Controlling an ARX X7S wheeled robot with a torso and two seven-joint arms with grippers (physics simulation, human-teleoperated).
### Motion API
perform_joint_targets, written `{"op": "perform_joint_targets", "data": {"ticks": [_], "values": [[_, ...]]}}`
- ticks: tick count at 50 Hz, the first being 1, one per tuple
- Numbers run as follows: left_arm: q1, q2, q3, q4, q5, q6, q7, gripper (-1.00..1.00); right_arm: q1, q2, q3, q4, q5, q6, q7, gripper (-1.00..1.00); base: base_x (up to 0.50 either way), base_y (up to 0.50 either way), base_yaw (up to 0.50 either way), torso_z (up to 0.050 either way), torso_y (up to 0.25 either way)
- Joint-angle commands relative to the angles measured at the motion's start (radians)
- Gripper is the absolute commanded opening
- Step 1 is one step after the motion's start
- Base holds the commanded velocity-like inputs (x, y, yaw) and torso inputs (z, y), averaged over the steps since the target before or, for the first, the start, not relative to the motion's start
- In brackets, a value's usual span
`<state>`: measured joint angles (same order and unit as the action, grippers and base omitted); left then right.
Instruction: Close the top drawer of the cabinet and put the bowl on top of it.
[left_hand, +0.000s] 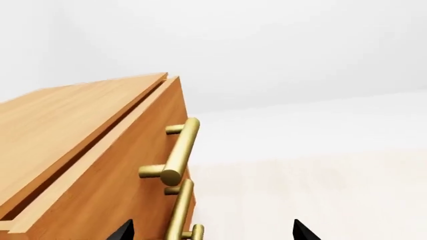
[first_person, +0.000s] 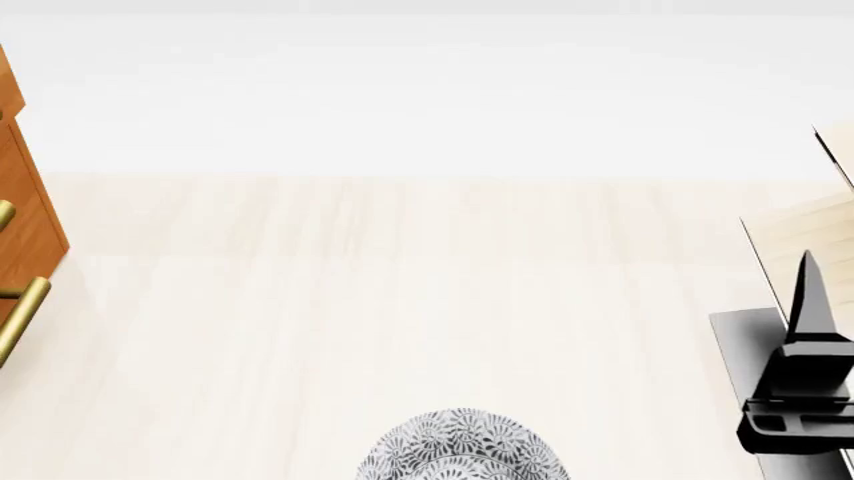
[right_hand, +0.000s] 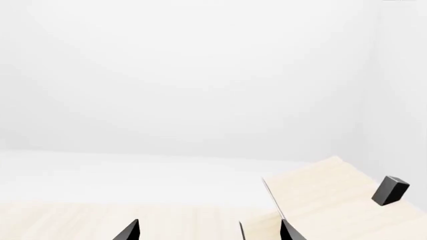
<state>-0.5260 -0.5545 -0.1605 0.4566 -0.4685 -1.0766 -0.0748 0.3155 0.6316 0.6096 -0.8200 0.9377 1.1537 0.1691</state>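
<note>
- Your worktop (first_person: 400, 300) is one pale wood surface; the task's things sit at the left and bottom edges of the head view.
- The cabinet (left_hand: 80, 150), one orange-brown box, stands at the far left. From the left wrist you look along its front, and the top drawer (left_hand: 127, 150) stands slightly proud of the top panel, so it is not yet shut.
- I count three brass handles (left_hand: 180, 150), one per drawer, their long axes lying across the drawer fronts.
- One bowl (first_person: 461, 450) sits at the near edge, about centred between your arms, well apart from the cabinet.
- Your left fingers (left_hand: 210, 231) are spread and empty, with the lower handles between them; this arm is the nearer one for pushing, I judge.
- Your right fingers (right_hand: 207, 230) are also parted, grasping nothing, off to the right beside pale panels (first_person: 801, 240).
</note>
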Motion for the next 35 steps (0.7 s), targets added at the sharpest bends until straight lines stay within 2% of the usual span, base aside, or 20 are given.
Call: {"op": "perform_joint_targets", "data": {"ticks": [1,3,14,35], "values": [[-0.011,-0.007,0.013,-0.113,0.038,0.065,0.007,1.0,0.002,0.006,-0.014,0.001,-0.004,-0.007,0.005,1.0,0.0,0.0,0.0,0.0,0.0],[0.0,-0.017,0.033,-0.117,0.061,0.107,0.011,1.0,-0.002,0.007,-0.019,0.003,-0.011,-0.015,0.002,1.0,0.0,0.0,0.0,0.0,0.0],[-0.011,-0.016,0.006,-0.152,0.054,0.122,0.014,1.0,-0.006,0.011,-0.033,0.013,-0.022,-0.03,-0.003,1.0,0.0,0.0,0.0,0.0,0.0],[-0.02,-0.011,0.027,-0.294,0.104,0.185,-0.002,1.0,-0.055,0.007,-0.04,0.033,-0.065,-0.085,-0.026,1.0,0.0,0.0,0.0,0.0,0.0]]}}
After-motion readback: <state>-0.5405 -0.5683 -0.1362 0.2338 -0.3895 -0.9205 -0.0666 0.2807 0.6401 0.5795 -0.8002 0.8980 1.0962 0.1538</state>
